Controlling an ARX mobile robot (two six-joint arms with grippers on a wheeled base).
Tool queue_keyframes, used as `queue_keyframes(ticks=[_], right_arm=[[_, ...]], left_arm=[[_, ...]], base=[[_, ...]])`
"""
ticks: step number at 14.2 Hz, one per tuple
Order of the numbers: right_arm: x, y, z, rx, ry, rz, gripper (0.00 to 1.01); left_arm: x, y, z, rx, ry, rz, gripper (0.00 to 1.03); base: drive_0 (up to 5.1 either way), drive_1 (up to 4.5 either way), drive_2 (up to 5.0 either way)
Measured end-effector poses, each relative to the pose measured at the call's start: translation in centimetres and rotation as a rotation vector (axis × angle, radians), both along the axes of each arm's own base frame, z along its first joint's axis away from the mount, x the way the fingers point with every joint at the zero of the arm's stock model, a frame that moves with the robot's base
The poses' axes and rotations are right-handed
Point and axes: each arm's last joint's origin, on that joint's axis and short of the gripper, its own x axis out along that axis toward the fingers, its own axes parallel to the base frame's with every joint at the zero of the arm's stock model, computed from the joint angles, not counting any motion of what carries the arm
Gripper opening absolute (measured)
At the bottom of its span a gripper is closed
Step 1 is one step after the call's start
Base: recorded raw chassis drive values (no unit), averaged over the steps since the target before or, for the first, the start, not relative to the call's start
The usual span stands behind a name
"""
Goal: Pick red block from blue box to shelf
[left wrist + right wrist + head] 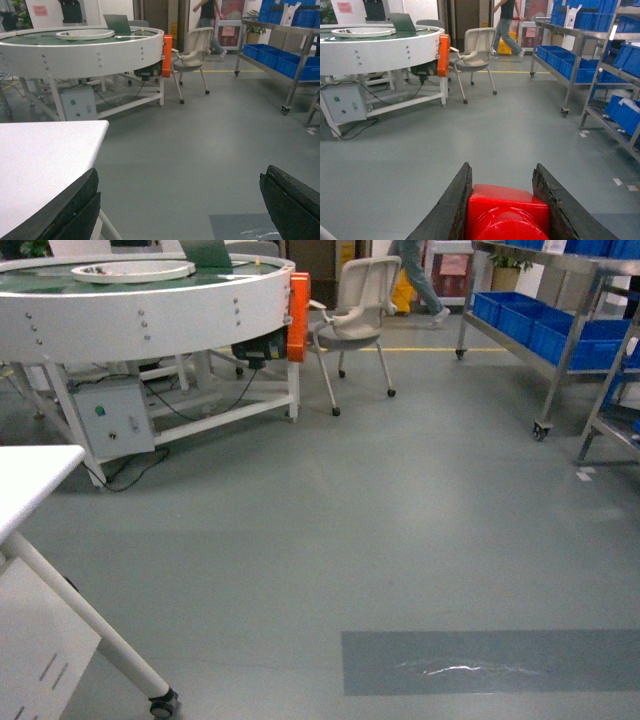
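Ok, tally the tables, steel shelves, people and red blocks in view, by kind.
Tables: 2, white
Steel shelves: 2
People: 1
Red blocks: 1
Total: 6

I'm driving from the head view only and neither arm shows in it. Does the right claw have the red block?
Observer: Yes. In the right wrist view the right claw is shut on the red block, stud facing the camera.
Operator: And the left one?
Observer: The left claw is open and holds nothing; only floor shows between its fingers.
Operator: Which way is the right arm pointing?
Observer: Its camera looks across open floor, with the shelf ahead on the right, dark blue crates on its tiers.
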Motion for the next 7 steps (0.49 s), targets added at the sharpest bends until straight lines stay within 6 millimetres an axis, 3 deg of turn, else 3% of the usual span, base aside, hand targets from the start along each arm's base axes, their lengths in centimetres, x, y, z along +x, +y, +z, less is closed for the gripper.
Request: queue_keyframes(ticks=[7], right_arm=[[0.00, 0.00, 0.00, 0.000, 0.000, 0.000, 0.29]], left_arm=[[0.00, 0.00, 0.00, 0.000, 0.000, 0.000, 0.98]], base=[[0.0, 4.02, -4.0]])
